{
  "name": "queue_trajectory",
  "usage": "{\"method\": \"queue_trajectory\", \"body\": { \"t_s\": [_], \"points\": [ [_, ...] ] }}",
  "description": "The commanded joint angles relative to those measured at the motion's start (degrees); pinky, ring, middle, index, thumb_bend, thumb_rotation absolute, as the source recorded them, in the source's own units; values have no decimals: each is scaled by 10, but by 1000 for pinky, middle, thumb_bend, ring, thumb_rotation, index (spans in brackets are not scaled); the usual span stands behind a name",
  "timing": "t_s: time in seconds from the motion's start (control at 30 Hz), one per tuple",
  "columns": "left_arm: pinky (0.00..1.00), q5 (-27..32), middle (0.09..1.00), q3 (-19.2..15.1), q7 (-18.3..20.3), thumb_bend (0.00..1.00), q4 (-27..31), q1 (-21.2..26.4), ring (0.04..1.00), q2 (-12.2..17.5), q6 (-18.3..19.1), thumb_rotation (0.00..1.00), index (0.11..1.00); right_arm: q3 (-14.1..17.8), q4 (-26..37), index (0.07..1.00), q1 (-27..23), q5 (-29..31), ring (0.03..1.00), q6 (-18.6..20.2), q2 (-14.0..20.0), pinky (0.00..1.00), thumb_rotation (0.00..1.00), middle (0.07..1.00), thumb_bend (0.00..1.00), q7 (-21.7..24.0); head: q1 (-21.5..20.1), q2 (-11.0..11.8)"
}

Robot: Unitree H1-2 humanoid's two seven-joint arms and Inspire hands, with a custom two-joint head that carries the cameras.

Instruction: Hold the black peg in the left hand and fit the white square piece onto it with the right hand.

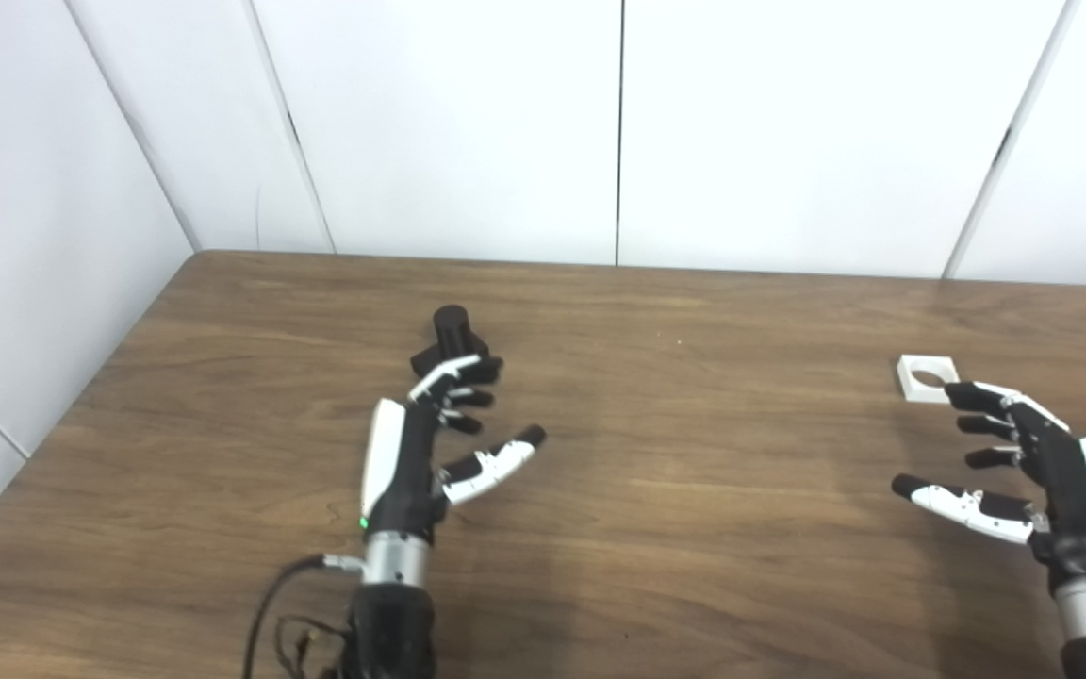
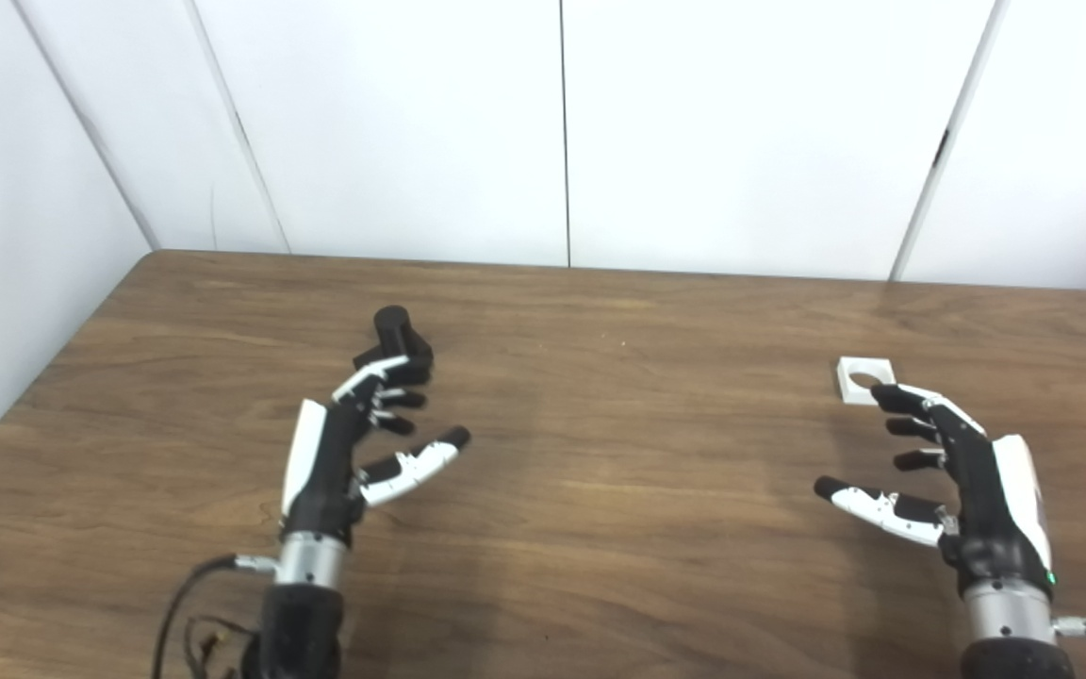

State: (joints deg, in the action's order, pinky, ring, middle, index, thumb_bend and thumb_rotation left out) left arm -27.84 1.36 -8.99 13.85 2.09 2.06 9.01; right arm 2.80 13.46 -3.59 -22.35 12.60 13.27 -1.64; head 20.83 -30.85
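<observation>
Black against the wooden worktop [image 1: 222,396], the peg [image 1: 450,338] stands left of centre just beyond the empty, spread fingertips of the left hand [image 1: 430,443], while toward the right edge the white square piece [image 1: 927,377] lies flat just beyond the equally spread, empty right hand [image 1: 1024,471].
</observation>
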Motion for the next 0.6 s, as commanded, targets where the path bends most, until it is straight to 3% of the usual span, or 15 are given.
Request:
{"method": "queue_trajectory", "body": {
  "t_s": [0.0,0.13,0.27,0.57],
  "points": [
    [580,-23,726,-5,6,689,27,31,678,15,16,170,694,4,19,728,-21,2,736,-8,7,591,0,766,693,-1,2,0],
    [596,-48,744,1,19,670,28,44,697,40,32,163,705,3,19,724,-22,2,729,-7,8,579,0,762,691,0,4,1],
    [581,-81,740,9,13,682,16,58,705,61,21,127,692,2,16,725,-23,2,728,-10,10,570,0,762,687,0,7,2],
    [651,-148,831,0,-1,708,-23,104,803,96,39,208,703,4,18,724,-23,3,721,-7,13,555,0,762,690,3,9,1]
  ]
}}
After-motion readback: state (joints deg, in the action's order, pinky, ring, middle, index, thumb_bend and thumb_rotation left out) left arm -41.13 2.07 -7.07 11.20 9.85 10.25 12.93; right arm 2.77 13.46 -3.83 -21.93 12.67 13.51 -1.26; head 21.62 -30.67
